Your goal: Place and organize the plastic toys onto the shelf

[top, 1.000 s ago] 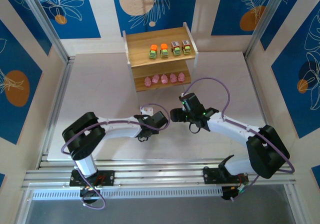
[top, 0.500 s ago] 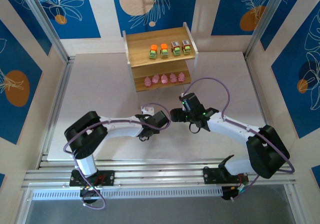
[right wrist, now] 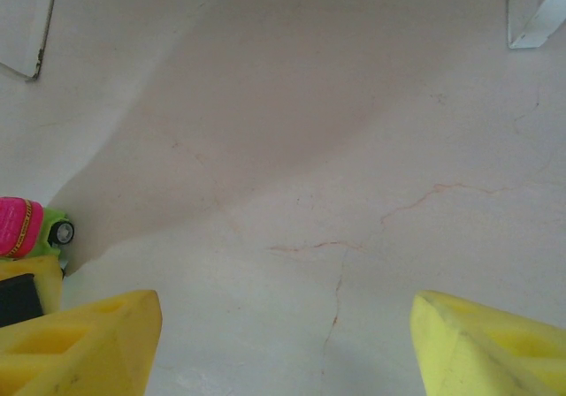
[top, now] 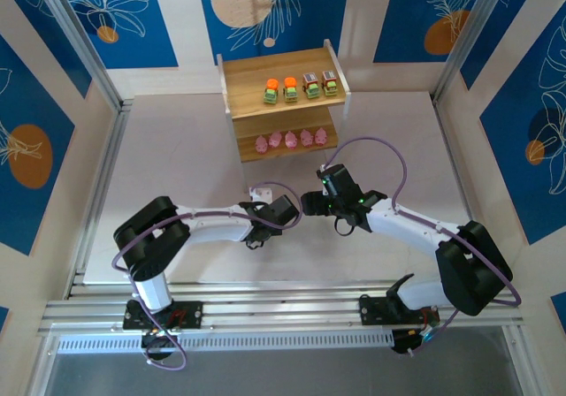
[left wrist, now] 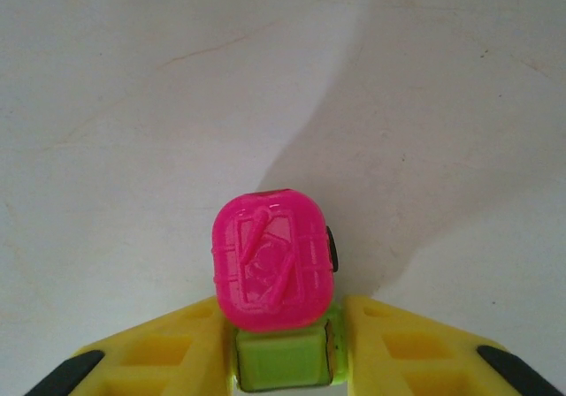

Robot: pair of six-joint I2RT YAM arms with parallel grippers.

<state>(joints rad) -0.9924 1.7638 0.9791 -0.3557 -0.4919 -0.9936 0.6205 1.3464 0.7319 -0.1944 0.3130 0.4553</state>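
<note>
We found the left claw [left wrist: 283,354] pinching a green, magenta-topped toy car [left wrist: 272,263] on the worktop [left wrist: 133,104]. The right claw [right wrist: 287,325] stood spread just beside it; the shelf [top: 248,78] beyond carried four cars [top: 301,88] above five pink figures [top: 292,138].

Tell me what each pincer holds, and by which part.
Left pincer: the toy car, pinched across its green lower body. Right pincer: open, holding nothing.

The toy car [left wrist: 271,268] was smooth, shiny plastic. The fingers [left wrist: 168,361] of the left gripper [left wrist: 283,306] looked like dull yellow moulded pieces with large hollows. The table [left wrist: 133,104] was pale and dull, with thin cracks. The shelf [top: 281,69] was smooth wood.
</note>
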